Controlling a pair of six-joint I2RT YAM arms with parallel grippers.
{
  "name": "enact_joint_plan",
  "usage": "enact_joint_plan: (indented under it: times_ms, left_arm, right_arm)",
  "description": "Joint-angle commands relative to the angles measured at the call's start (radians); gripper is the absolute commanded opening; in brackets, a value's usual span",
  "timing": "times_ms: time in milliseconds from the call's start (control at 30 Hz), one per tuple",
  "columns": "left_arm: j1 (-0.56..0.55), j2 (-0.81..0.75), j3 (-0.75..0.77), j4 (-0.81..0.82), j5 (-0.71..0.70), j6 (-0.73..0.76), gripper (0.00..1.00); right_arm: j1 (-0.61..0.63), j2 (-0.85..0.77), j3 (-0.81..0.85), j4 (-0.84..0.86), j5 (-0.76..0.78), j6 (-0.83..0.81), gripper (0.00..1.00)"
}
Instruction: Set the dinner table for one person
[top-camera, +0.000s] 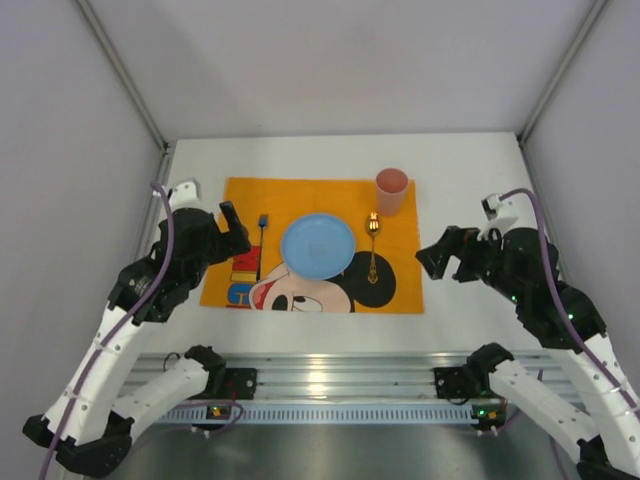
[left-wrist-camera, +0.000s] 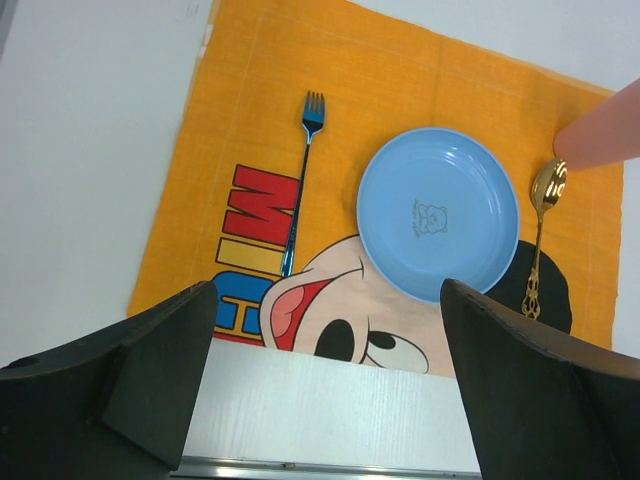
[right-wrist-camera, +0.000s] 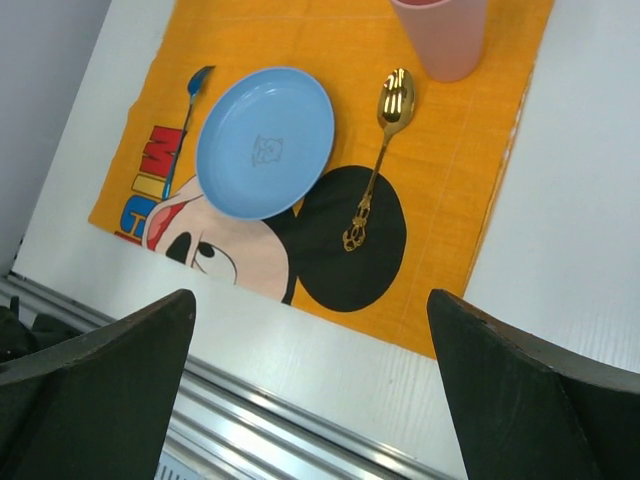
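Note:
An orange Mickey Mouse placemat (top-camera: 300, 200) lies on the white dinner table (top-camera: 460, 170). On it sit a blue plate (top-camera: 318, 245), a blue fork (top-camera: 261, 240) to its left, a gold spoon (top-camera: 372, 250) to its right and a pink cup (top-camera: 391, 191) at the far right corner. The left wrist view shows the plate (left-wrist-camera: 438, 212), fork (left-wrist-camera: 303, 170), spoon (left-wrist-camera: 540, 225) and cup (left-wrist-camera: 605, 135). My left gripper (top-camera: 236, 230) is open and empty by the mat's left edge. My right gripper (top-camera: 440, 258) is open and empty right of the mat.
Silver aluminium rails (top-camera: 340, 375) run along the table's near edge. Grey walls and frame posts (top-camera: 125, 75) enclose the table on the left, right and back.

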Motion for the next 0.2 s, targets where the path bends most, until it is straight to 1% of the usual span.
enact_joint_plan:
  times_ms: [0, 100, 167]
  left_arm:
    - [0.003, -0.034, 0.001, -0.012, -0.019, -0.004, 0.98]
    - [0.003, -0.070, 0.006, -0.023, -0.020, 0.015, 0.98]
    - [0.003, -0.088, 0.007, -0.023, -0.020, 0.039, 0.98]
  right_arm:
    - [0.001, -0.002, 0.030, 0.019, 0.004, 0.000, 1.00]
    - [0.001, 0.009, 0.001, 0.074, -0.021, -0.007, 1.00]
    - [0.001, 0.041, 0.018, 0.091, -0.021, -0.011, 1.00]
